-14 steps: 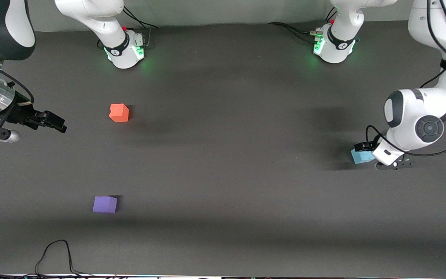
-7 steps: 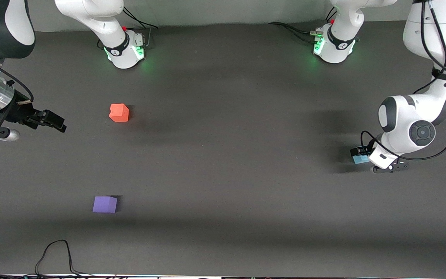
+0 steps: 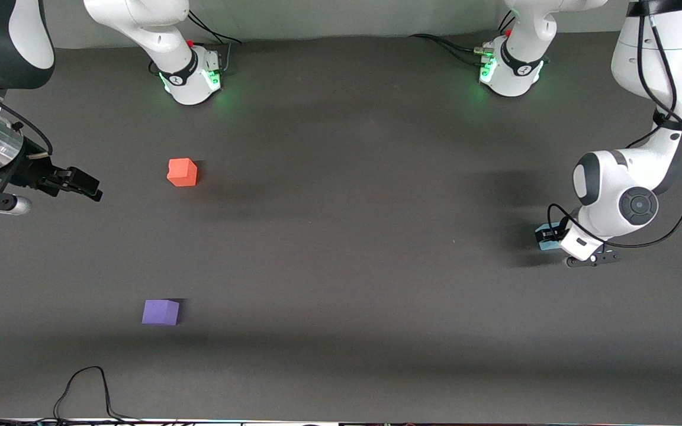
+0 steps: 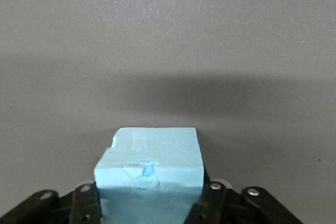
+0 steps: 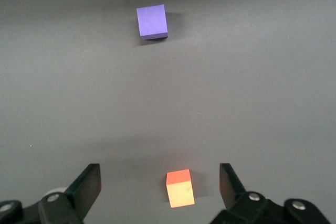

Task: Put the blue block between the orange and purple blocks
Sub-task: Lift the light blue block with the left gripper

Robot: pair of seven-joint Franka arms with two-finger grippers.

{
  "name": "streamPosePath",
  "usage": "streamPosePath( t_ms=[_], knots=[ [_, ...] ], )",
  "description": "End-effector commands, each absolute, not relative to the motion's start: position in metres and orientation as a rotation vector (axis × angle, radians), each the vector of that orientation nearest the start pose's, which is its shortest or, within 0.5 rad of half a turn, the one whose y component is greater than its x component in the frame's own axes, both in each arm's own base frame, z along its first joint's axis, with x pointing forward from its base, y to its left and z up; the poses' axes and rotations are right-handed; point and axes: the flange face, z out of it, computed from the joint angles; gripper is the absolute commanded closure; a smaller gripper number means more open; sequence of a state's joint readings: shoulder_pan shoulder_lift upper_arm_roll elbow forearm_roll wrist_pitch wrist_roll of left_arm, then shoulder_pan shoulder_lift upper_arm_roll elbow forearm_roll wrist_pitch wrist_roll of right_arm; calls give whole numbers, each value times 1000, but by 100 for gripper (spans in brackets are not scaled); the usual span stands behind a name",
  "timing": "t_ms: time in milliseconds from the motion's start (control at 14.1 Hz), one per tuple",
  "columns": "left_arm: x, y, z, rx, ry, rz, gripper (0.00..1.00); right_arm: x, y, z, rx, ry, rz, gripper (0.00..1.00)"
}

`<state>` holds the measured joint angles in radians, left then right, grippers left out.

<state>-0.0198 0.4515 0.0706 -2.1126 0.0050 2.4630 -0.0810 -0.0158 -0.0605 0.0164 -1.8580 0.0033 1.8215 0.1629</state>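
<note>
The blue block sits low at the table's left-arm end, mostly covered by my left gripper. In the left wrist view the blue block fills the space between the fingers of my left gripper, which is closing on it. The orange block lies toward the right arm's end, and the purple block is nearer the front camera. My right gripper waits open above the table beside the orange block; its wrist view also shows the purple block.
A black cable loops on the table near the front edge. The two arm bases stand along the back with cables beside them. Bare dark table stretches between the orange and purple blocks.
My left gripper has lowered over the blue block and its jaws are closing on it. The right arm, the orange block and the purple block have not moved.
</note>
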Motion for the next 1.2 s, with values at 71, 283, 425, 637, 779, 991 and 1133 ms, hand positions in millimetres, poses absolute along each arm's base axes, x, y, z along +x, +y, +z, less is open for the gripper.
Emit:
streamPosePath(
  t_ms=[71, 283, 425, 637, 779, 991, 1133],
  knots=[
    [571, 23, 232, -3106, -178, 167, 58, 536, 2, 549, -3137, 230, -59, 0],
    [566, 24, 322, -3108, -164, 209, 58, 536, 2, 549, -3137, 227, -59, 0],
    [555, 26, 393, -3107, -173, 274, 57, 536, 2, 549, -3139, 225, -61, 0],
    [535, 25, 495, -3106, -170, 313, 57, 536, 5, 549, -3140, 222, -61, 0],
    [526, 24, 536, -3111, -167, 300, 57, 536, 7, 549, -3140, 222, -61, 0],
    [524, 6, 564, -3115, -150, 314, 57, 536, 6, 550, -3158, 211, -64, 0],
    [525, -40, 579, -3108, -153, 279, 57, 535, 6, 550, -3171, 206, -49, 0]
  ],
)
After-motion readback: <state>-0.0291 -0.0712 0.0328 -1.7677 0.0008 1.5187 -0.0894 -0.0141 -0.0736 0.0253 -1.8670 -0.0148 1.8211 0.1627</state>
